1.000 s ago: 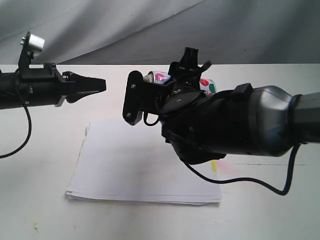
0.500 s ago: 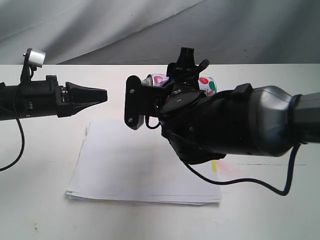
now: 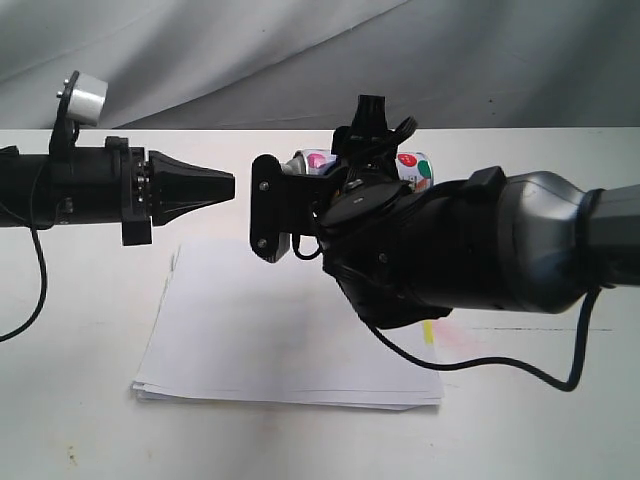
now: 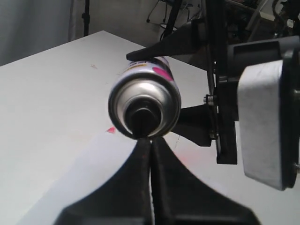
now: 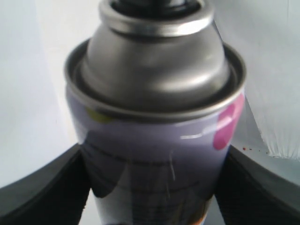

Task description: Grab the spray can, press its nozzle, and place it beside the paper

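My right gripper [image 3: 352,168] is shut on the spray can [image 3: 318,158], holding it level in the air above the paper [image 3: 290,320]. The right wrist view shows its fingers [image 5: 40,192] on both sides of the purple-labelled can [image 5: 154,140], just below the silver dome. The black nozzle [image 4: 142,120] points at my left gripper [image 3: 229,185]. That gripper [image 4: 151,140] is shut and empty, its tip still short of the nozzle. The paper's yellow mark [image 3: 428,331] shows on its right edge.
A black plate [image 3: 265,205] on the right gripper hangs between the left gripper's tip and the can. A cable [image 3: 480,362] loops from the right arm over the white table [image 3: 80,400]. Grey cloth [image 3: 300,60] forms the backdrop.
My left gripper has moved to the right, closing part of the gap to the can's nozzle end. The right arm and the can have barely moved.
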Tool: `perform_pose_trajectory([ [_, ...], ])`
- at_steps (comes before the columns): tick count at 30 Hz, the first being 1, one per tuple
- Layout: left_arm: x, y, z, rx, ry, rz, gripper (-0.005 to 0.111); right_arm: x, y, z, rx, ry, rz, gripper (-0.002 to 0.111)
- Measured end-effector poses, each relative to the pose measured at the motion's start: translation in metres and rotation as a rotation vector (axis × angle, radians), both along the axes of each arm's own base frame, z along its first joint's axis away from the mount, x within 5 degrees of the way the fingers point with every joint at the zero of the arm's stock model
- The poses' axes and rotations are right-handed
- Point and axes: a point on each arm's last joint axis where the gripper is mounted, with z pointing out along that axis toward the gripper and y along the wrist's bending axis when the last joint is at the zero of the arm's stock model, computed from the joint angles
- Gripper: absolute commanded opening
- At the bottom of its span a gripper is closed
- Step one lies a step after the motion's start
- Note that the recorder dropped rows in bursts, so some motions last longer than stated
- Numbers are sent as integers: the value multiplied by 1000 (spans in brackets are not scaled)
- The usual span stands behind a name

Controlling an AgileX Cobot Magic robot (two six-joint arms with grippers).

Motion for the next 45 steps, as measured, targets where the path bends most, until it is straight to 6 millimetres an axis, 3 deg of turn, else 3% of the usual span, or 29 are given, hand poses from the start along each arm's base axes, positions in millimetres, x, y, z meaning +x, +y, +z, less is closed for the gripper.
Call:
perform_pose_trajectory([
  [13,6,-2,6,-26,-19,22,0,0,0,-1,8,10,-9,0],
  [22,12,-10,-8,-28,14,3,0,0,0,-1,7,10,-10,0],
  [37,12,-12,-9,-28,17,-3,0,0,0,-1,7,10,-10,0],
  [45,13,-40,-3,-6,-16,-39,0,0,-2,-1,0,8,-31,0],
])
